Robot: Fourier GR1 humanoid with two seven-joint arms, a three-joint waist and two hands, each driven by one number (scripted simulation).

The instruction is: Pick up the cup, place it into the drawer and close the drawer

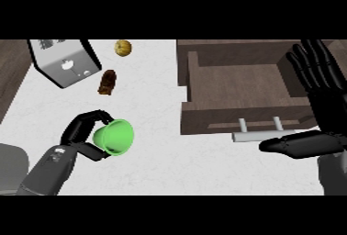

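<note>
A green cup point(114, 137) lies tilted on its side over the white counter at the lower left, its mouth facing right. My left hand point(82, 131) is curled round it, fingers over the top and thumb beneath. The brown wooden drawer point(237, 114) stands pulled open at the right, its inside bare, with a pale bar handle point(263, 135) on its front. My right hand point(320, 105) is open at the far right, fingers straight up along the drawer's right side and thumb pointing left just in front of the handle's right part.
A grey toaster point(65, 61) stands at the back left. A dark brown pastry point(107, 82) lies to the right of it and a round golden one point(122, 47) sits farther back. Dark wood borders the counter's left edge point(10, 78).
</note>
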